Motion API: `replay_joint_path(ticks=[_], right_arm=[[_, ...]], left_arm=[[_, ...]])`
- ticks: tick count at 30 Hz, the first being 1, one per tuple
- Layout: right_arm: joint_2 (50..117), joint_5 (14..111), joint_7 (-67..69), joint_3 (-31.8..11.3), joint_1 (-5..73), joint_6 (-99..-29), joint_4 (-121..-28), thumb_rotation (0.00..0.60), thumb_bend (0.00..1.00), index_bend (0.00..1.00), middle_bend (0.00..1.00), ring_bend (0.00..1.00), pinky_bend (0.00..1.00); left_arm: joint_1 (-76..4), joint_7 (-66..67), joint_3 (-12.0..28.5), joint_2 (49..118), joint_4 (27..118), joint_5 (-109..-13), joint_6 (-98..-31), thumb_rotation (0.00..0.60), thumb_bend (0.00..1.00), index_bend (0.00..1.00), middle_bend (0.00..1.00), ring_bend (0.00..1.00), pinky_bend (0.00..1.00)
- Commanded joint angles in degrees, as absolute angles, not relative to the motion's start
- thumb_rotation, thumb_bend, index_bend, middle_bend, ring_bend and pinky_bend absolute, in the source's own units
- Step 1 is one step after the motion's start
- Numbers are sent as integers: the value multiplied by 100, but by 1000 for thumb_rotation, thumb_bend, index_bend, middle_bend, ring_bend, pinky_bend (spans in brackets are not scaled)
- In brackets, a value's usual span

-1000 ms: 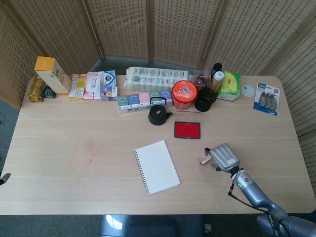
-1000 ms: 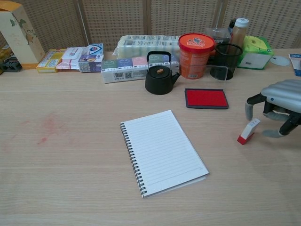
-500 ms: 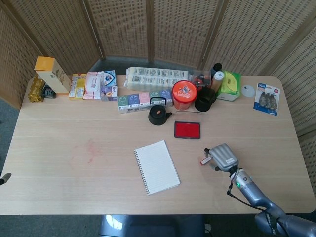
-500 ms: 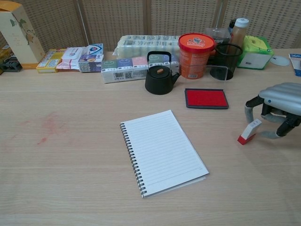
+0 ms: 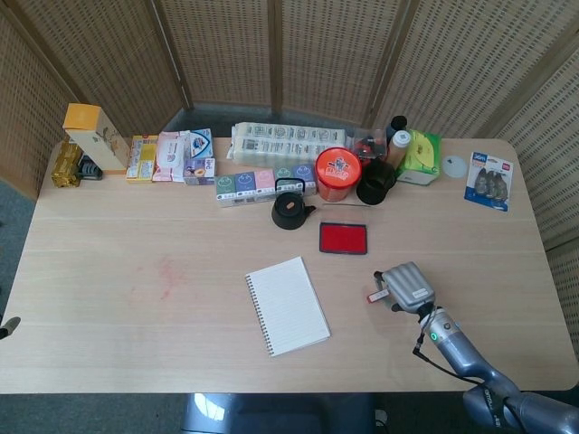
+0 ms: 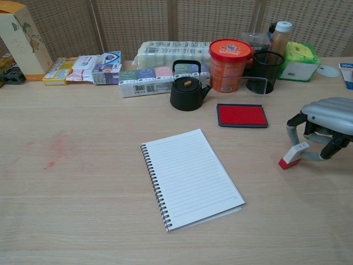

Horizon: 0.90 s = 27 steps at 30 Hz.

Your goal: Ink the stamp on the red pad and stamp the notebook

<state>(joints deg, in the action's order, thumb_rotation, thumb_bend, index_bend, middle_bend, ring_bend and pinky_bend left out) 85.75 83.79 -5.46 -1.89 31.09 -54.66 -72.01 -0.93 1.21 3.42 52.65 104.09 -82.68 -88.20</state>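
The stamp [image 6: 292,155] lies on the table right of the notebook, red end low and to the left, white end up toward my right hand [image 6: 326,122]. The hand arches over that white end with its fingers curled down around it; the thumb touches the stamp's right side, and the stamp still rests on the table. The head view shows the same stamp [image 5: 376,295] poking out left of the right hand [image 5: 405,285]. The red ink pad [image 6: 242,115] lies uncovered behind them. The spiral notebook [image 6: 190,176] lies open on a blank lined page. My left hand just shows at the left edge of the head view.
A black teapot [image 6: 186,91], an orange tub [image 6: 230,57] and a black mesh cup [image 6: 264,72] stand just behind the pad. Boxes and packets line the table's far edge. A faint red smear [image 6: 58,148] marks the wood at the left.
My right hand has crept slightly left and its fingers have curled closer around the stamp's white end. The stamp has barely shifted.
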Motion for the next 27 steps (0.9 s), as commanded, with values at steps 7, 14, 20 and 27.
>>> replay_joint_path(ticks=[7,14,20,27], right_arm=[[8536,8343,-386,-192,3105,-5495,-7301,600,389,579,910,1000,1000],[8402,8273,-313,-245,3143,-5465,-7520,600,399,594,911,1000,1000],[8157,7972,-589,-509,3369,-5226,-7981,600,406,600,912,1000,1000],[8035,7165,-1350,-1043,3865,-4793,-8316,600,415,617,911,1000,1000]], left_arm=[[-101,135,337,5264,10412,-8258,-8796,600,5,0,0,9,0],[-105,146,329,5263,10419,-8263,-8784,600,6,0,0,9,0],[-126,178,312,5266,10427,-8283,-8743,600,5,0,0,9,0],[-112,194,290,5267,10437,-8339,-8777,600,5,0,0,9,0]])
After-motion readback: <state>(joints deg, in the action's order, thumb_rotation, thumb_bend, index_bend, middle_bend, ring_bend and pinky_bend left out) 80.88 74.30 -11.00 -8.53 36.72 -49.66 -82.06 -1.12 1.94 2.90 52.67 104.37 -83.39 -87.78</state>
